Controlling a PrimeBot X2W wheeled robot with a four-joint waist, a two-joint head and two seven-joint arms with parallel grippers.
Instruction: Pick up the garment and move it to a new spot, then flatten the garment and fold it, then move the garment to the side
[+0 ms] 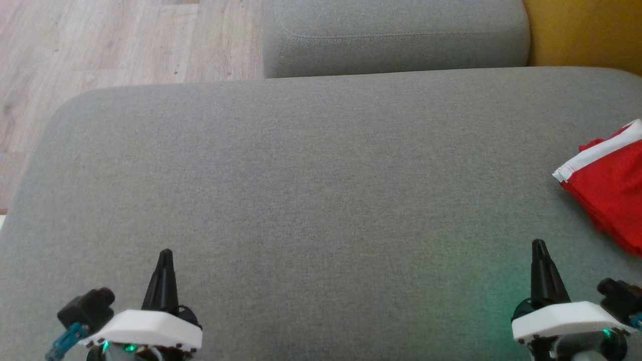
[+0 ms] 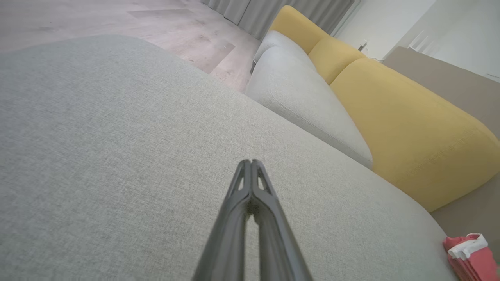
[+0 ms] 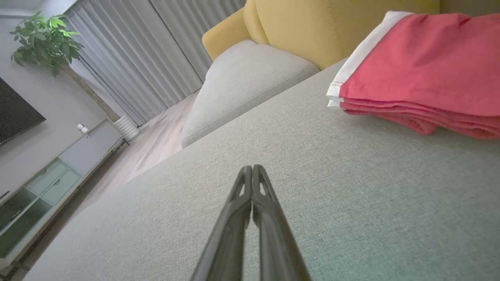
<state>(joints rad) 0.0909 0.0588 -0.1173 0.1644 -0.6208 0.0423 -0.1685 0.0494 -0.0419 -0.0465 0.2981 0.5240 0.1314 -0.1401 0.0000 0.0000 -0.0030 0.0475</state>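
Note:
The garment (image 1: 613,185) is red with a white band and lies folded in layers at the far right edge of the grey sofa cushion (image 1: 301,175). The right wrist view shows the garment (image 3: 422,74) as a flat stack at upper right; the left wrist view catches a corner of the garment (image 2: 468,253) at lower right. My right gripper (image 1: 538,245) (image 3: 252,168) is shut and empty, hanging low over the cushion to the left of the garment and apart from it. At the lower left, my left gripper (image 1: 165,253) (image 2: 250,162) is shut with nothing in it.
A second grey seat cushion (image 1: 396,35) lies beyond the near one, with yellow backrests (image 2: 410,128) to the right. Wooden floor (image 1: 100,45) runs along the left. The right wrist view shows curtains (image 3: 156,50), a potted plant (image 3: 43,39) and a low cabinet (image 3: 50,179).

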